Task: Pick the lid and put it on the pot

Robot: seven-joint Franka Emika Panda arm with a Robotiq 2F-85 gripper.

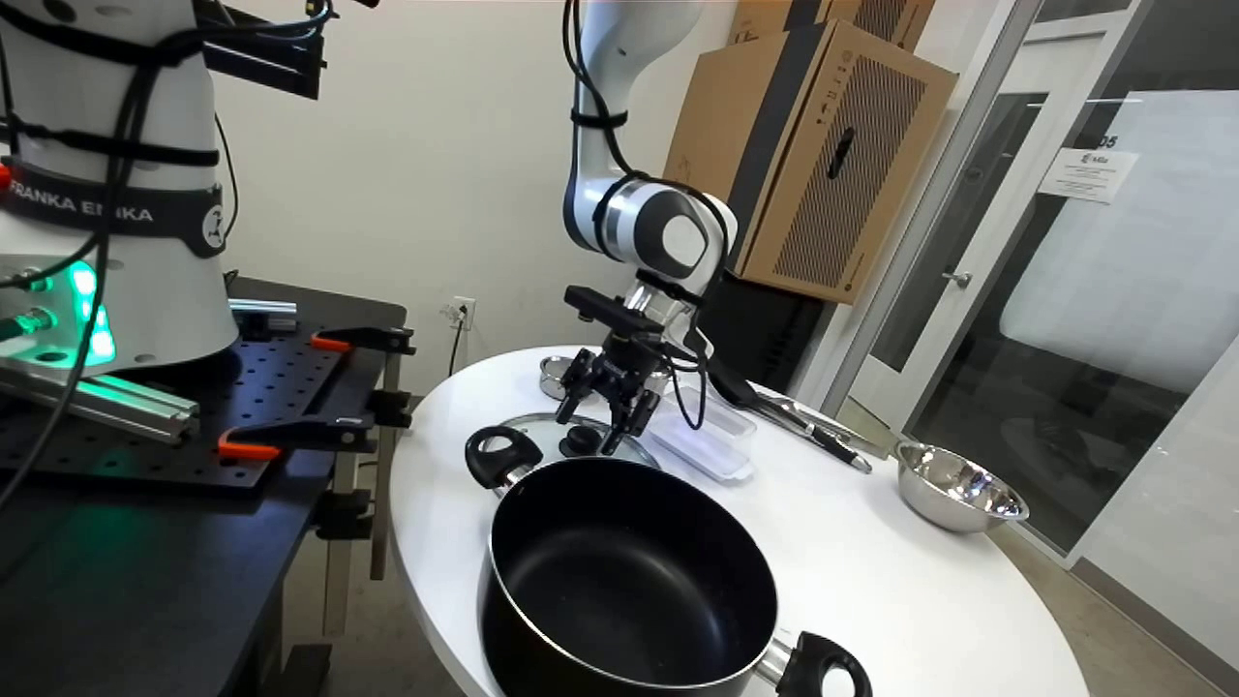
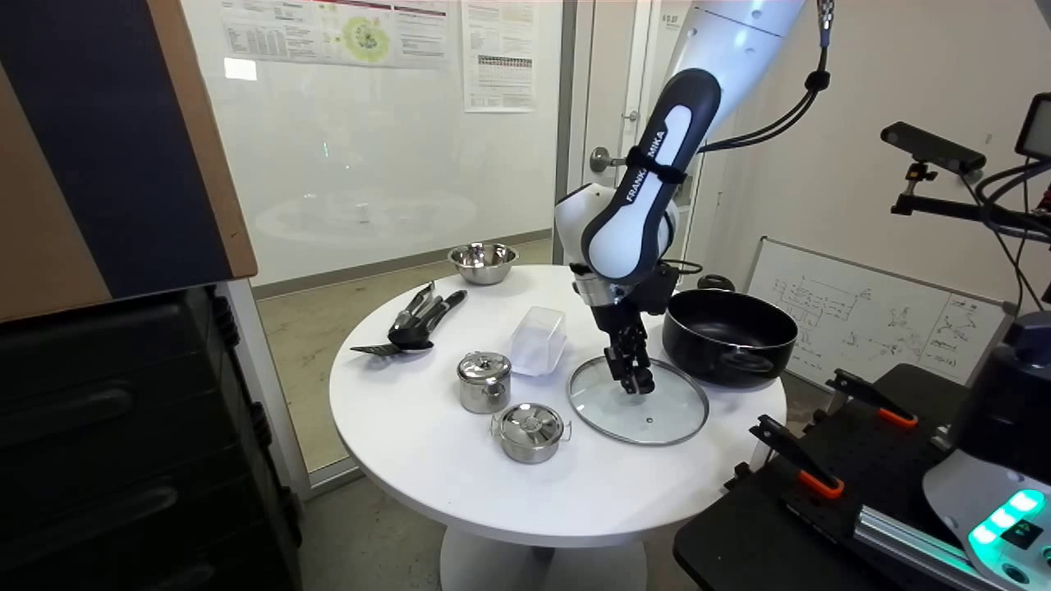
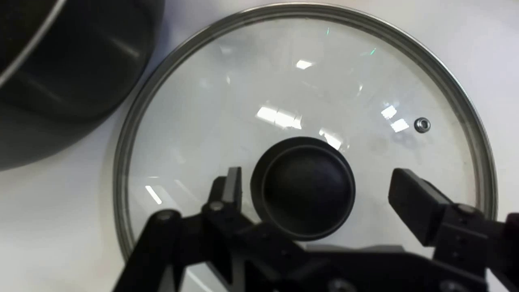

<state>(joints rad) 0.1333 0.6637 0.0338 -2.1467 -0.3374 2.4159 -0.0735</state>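
Observation:
The glass lid (image 3: 227,101) lies flat on the table, with its dark knob (image 3: 306,186) up; the lid shows in both exterior views (image 1: 542,432) (image 2: 628,419). The black pot (image 1: 629,590) stands upright and uncovered right beside the lid; it also shows in an exterior view (image 2: 698,351) and at the upper left of the wrist view (image 3: 77,89). My gripper (image 3: 317,182) is open over the lid's centre, its fingers on either side of the knob, with a wider gap on the right. The gripper points down in both exterior views (image 1: 590,428) (image 2: 627,376). Finger height above the glass is hard to tell.
A clear plastic container (image 2: 538,341) stands near the lid on the round white table (image 2: 410,427). Two small lidded metal pots (image 2: 484,384) (image 2: 531,435) stand near the lid too. Dark utensils (image 2: 417,324) and a shiny steel bowl (image 2: 483,264) lie farther off.

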